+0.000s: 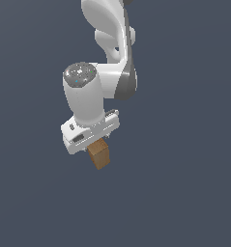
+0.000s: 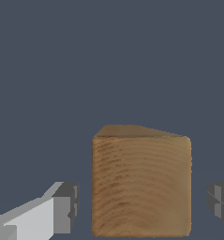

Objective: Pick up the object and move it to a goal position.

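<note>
The claw (image 2: pixel 141 201) stands open around the block (image 2: pixel 140 185): in the wrist view one dark fingertip (image 2: pixel 66 206) sits at the lower left of the frame and the other at the lower right edge, each with a strip of bare surface between it and the wood, so neither pad touches. The gap on the lower-left side looks a little narrower than the other.

In the exterior view the white claw (image 1: pixel 98 144) hangs just below the centre of the frame, with the tan-brown block (image 1: pixel 99 155) poking out beneath its body, tilted a little and narrower than the claw above it (the fingers themselves are too hidden here to make out). The block's grain shows as curved bands on its near face in the wrist view, and beyond its upper edge a plain side face slants away.

Above the claw the white arm (image 1: pixel 102 53) climbs to the top of the frame.

All round the block the dark blue-grey tabletop (image 1: pixel 184 193) is flat and plain, running to every edge of both frames, with open room on each side.
</note>
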{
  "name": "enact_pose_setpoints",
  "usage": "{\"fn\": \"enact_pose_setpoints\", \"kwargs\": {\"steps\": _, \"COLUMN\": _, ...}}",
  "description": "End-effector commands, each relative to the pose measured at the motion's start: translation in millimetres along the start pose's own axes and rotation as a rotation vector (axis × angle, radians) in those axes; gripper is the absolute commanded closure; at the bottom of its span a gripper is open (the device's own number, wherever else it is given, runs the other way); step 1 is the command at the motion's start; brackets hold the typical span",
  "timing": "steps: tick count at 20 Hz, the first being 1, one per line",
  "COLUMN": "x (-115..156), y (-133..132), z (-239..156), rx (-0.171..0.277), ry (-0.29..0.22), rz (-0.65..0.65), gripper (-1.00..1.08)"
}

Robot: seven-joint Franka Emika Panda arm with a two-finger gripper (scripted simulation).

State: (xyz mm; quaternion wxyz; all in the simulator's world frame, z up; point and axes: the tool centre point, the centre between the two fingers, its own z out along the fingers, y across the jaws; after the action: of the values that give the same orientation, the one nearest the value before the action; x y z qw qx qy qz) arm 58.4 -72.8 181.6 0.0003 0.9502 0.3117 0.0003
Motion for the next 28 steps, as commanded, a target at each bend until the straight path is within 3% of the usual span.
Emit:
{"fn": "enact_pose_setpoints", "kwargs": {"steps": 1, "x": -0.3, "y": -0.6, "z": 12.3, "rx": 0.001, "ry": -0.001, "rz": -0.001, "gripper": -0.92}}
{"fn": "enact_pose_setpoints", "kwargs": {"steps": 12, "x": 0.3, "y": 0.3, "z": 38.8, "rx": 0.001, "ry": 0.0, "rz": -0.003, "gripper": -0.92}}
{"fn": "enact_pose_setpoints", "kwargs": {"steps": 13, "x": 0.3, "y": 0.3, "z": 38.8, "rx": 0.001, "ry": 0.0, "rz": -0.003, "gripper": 1.08}}
{"fn": "enact_pose_setpoints", "kwargs": {"steps": 28, "x": -3.7, "y": 5.6, "z": 30.6, "rx": 0.001, "ry": -0.001, "rz": -0.003, "gripper": 1.08}}
